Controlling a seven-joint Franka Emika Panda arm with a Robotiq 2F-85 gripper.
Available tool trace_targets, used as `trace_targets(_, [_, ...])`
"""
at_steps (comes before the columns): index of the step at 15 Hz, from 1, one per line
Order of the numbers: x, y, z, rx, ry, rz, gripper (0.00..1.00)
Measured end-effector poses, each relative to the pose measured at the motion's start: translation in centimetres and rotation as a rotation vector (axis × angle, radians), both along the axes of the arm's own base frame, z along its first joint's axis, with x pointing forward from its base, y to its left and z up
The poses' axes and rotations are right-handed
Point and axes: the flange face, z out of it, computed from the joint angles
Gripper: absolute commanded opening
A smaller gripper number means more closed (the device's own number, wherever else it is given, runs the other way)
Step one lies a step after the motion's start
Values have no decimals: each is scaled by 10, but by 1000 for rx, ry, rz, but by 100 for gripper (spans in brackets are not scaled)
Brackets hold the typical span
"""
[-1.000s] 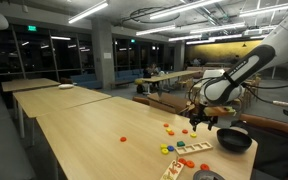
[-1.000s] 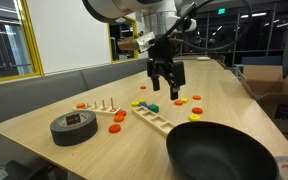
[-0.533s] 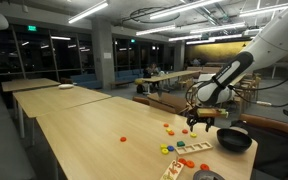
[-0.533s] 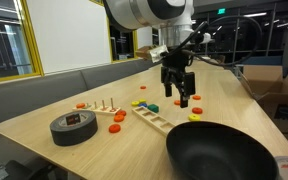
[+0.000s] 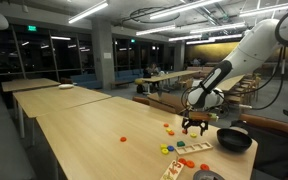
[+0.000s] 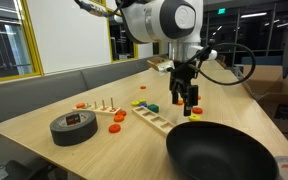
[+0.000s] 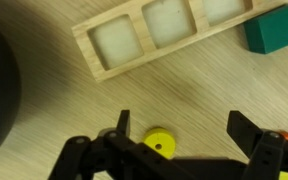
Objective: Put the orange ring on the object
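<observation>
I am on the reaching step, my gripper (image 7: 181, 124) spread wide and empty low over the counter (image 7: 64, 112), straddling the small yellow piece (image 7: 160, 143), while the orange ring (image 7: 287, 140) peeks at the frame's lower right edge, so my next move looks like a sideways shift onto it

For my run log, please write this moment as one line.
claw: open, low over table | between fingers: yellow piece, not gripped | held: nothing
</observation>
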Motion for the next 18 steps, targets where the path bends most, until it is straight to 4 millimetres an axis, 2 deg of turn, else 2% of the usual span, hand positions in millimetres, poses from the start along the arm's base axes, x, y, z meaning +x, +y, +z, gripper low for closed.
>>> trace_targets(3, [22,-20,-26,11,15,-55,100])
trace_targets(6, [37,-37,-41,18,17,-102,100])
trace_targets(10, [48,-45,-40,24,2,-129,100])
trace_targets(18, [60,-48,-30,14,-27,-126,100])
